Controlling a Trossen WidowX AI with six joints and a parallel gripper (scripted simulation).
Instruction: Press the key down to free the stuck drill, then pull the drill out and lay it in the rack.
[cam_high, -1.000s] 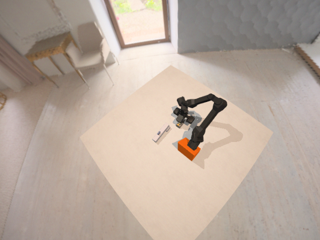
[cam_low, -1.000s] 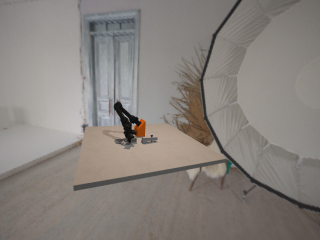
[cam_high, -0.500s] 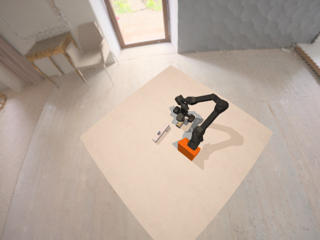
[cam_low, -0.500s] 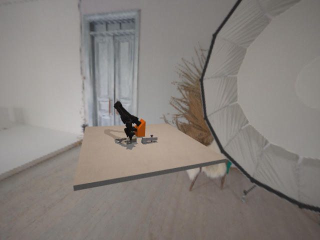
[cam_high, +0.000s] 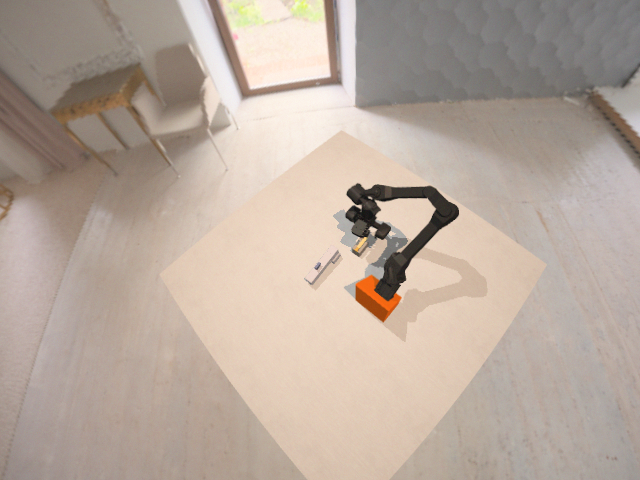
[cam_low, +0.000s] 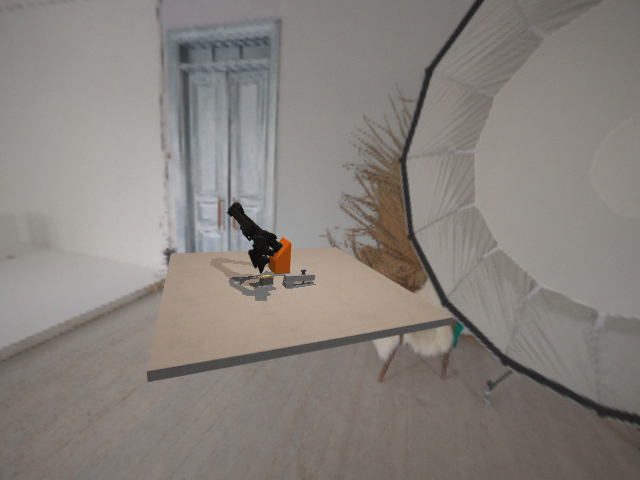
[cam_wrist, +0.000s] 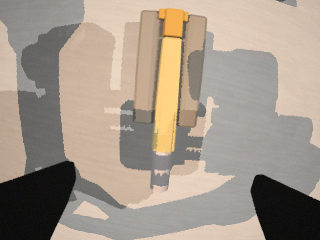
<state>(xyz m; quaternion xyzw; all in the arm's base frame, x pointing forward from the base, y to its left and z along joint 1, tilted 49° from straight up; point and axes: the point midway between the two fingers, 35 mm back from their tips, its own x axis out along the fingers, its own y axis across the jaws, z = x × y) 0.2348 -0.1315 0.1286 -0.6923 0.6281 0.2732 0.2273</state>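
The yellow drill (cam_high: 361, 243) (cam_low: 265, 276) (cam_wrist: 168, 85) has an orange far end and a grey near end. It lies lengthwise between the two brown rails of the rack (cam_wrist: 145, 65), its grey end sticking out past them. My gripper (cam_high: 368, 223) (cam_low: 261, 269) (cam_wrist: 166, 180) is open and empty, above the rack, with its fingertips wide apart on either side of the drill's grey end in the wrist view. The long pale grey holder (cam_high: 327, 259) (cam_low: 308, 278) stands apart from the rack, with the dark key (cam_high: 317, 265) (cam_low: 303, 271) on top. How deep the key sits cannot be told.
An orange block (cam_high: 369, 299) (cam_low: 281, 262) stands at the arm's base, near the rack and the holder. All stand on the square tan table (cam_high: 258, 310) (cam_low: 248, 325). The arm's shadow falls around the rack.
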